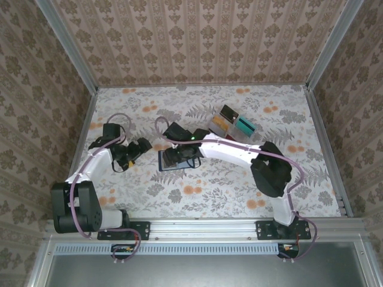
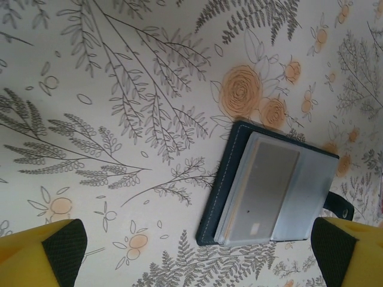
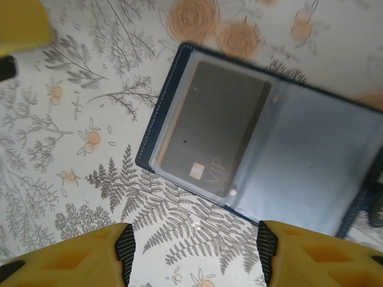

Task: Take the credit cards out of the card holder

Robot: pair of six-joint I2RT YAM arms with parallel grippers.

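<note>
Right gripper (image 3: 195, 242): jaws spread, nothing between, floral worktop (image 3: 72, 155) below.
Card holder (image 3: 311, 155) just ahead of jaws, lying open and flat, set slightly right of jaw gap.
Grey VIP card (image 3: 215, 131) in clear sleeve of holder's left leaf; long axis runs away from jaws, leaning right.
Left gripper (image 2: 197, 248): jaws spread wide, empty; holder ahead, toward its right finger.
Judgement: right arm nearer.

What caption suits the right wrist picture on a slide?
Open right end effector poised over the unfolded card holder, a grey VIP card tucked inside.
</note>
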